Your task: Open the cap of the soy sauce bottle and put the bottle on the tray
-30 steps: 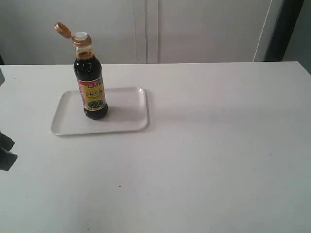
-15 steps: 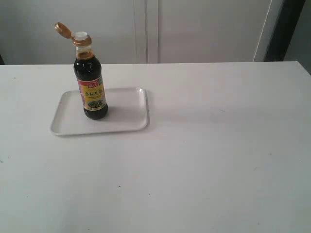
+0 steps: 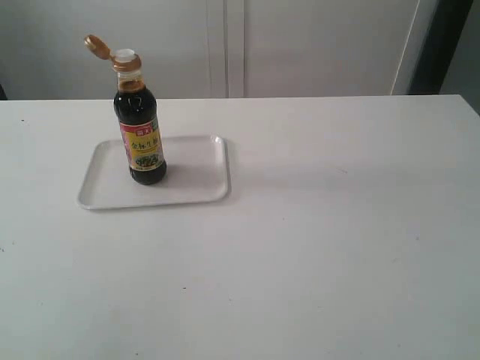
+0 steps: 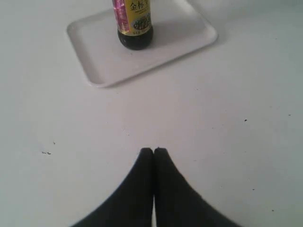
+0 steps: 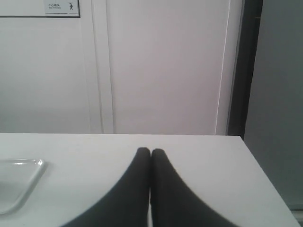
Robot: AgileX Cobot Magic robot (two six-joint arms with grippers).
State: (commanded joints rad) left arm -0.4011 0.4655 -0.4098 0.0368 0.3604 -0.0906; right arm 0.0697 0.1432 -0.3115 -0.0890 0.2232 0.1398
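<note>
The soy sauce bottle [image 3: 139, 127] stands upright on the white tray [image 3: 195, 176] at the left of the table. Its orange-gold cap [image 3: 96, 46] is flipped back on its hinge, and the white spout [image 3: 124, 55] shows. In the left wrist view the bottle's lower half [image 4: 134, 23] stands on the tray [image 4: 180, 33], well ahead of my left gripper [image 4: 153, 150], which is shut and empty. My right gripper [image 5: 150, 151] is shut too, holding nothing, over the bare table with a tray corner [image 5: 21, 172] off to one side. Neither gripper shows in the exterior view.
The white table [image 3: 322, 225] spreads wide around the tray. A pale wall with panel seams [image 3: 234, 45] stands behind it. A dark vertical strip [image 3: 439, 45] sits at the back right, and the table's right edge [image 5: 265, 175] shows in the right wrist view.
A dark piece of the left arm at the exterior view's left edge one second ago has drawn out of sight. Bottle, cap and tray have not moved.
</note>
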